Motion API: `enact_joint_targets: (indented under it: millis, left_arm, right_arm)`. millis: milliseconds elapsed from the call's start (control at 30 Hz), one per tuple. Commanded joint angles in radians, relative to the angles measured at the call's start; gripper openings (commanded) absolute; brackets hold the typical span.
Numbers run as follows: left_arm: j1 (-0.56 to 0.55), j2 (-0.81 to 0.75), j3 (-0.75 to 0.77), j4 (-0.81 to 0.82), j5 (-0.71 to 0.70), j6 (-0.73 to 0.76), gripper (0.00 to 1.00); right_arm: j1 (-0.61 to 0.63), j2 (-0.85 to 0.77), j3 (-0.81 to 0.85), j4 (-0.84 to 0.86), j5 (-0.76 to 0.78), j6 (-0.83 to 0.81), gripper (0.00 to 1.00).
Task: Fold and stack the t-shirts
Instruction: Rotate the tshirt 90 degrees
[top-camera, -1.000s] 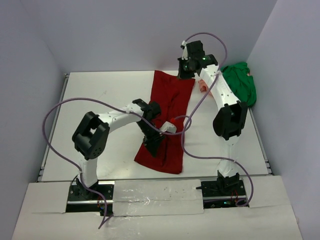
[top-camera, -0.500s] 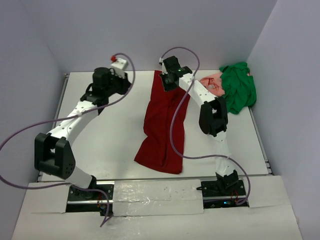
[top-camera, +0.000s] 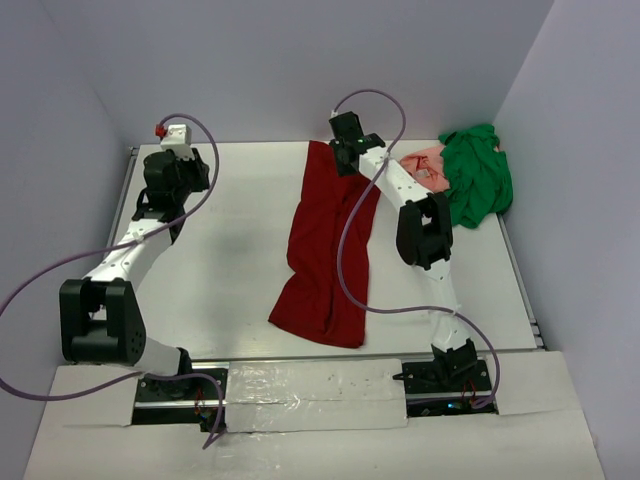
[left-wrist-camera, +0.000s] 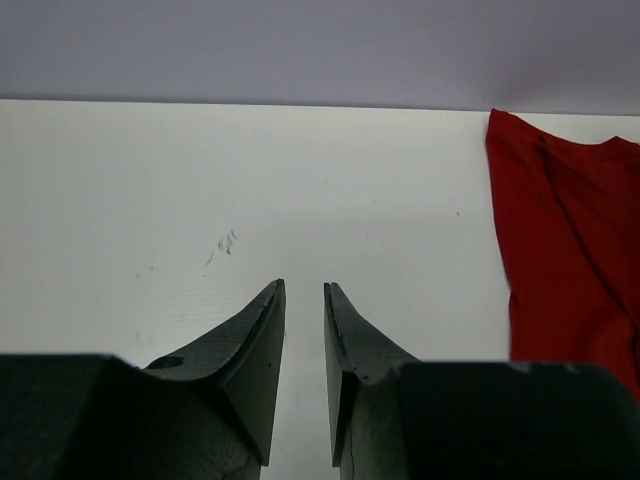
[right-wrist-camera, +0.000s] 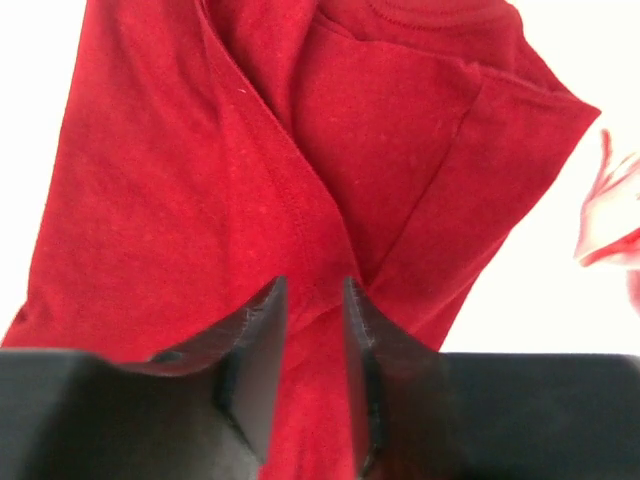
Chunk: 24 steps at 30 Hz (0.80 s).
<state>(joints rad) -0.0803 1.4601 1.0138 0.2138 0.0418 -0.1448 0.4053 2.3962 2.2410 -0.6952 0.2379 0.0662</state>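
The dark red t-shirt (top-camera: 325, 250) lies as a long narrow strip down the middle of the table; it also shows in both wrist views (left-wrist-camera: 570, 250) (right-wrist-camera: 200, 180). My right gripper (top-camera: 347, 155) (right-wrist-camera: 313, 285) hangs over its far end, jaws open, with cloth showing in the gap but not pinched. Far off at the table's back left, my left gripper (top-camera: 170, 175) (left-wrist-camera: 304, 290) stands open by a narrow gap with nothing in it, above bare table. The green t-shirt (top-camera: 480, 175) is bunched at the back right, and the salmon-pink one (top-camera: 430, 165) (right-wrist-camera: 610, 220) lies partly under it.
White table (top-camera: 230, 260) with purple walls on three sides. Purple cables loop from both arms, the right one trailing across the red shirt (top-camera: 350, 270). The right arm's elbow (top-camera: 425, 230) stands just right of the shirt.
The left arm swung off the red shirt's near part to the back left of the table. The right gripper came down to the shirt's far end and opened.
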Motion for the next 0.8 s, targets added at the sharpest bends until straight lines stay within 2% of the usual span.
enact_joint_targets:
  millis: [0,67,333,633,767]
  left_arm:
    - [-0.006,-0.043,-0.01,0.059,0.01,0.01,0.31]
    - [-0.003,-0.046,-0.018,0.058,0.004,0.022,0.32]
    - [0.02,-0.06,-0.032,0.027,0.024,0.025,0.32]
    - [0.03,-0.058,-0.032,0.003,0.082,0.022,0.32]
    - [0.03,-0.055,-0.031,-0.004,0.096,0.016,0.32]
  right_arm:
    - [-0.006,-0.035,-0.001,0.042,0.012,0.003,0.44]
    - [-0.013,-0.032,0.002,0.03,0.008,0.015,0.5]
    - [-0.031,-0.034,-0.04,-0.006,-0.038,0.05,0.5]
    - [-0.06,-0.014,-0.061,-0.032,-0.063,0.061,0.46]
    - [-0.066,-0.003,-0.064,-0.036,-0.095,0.072,0.41]
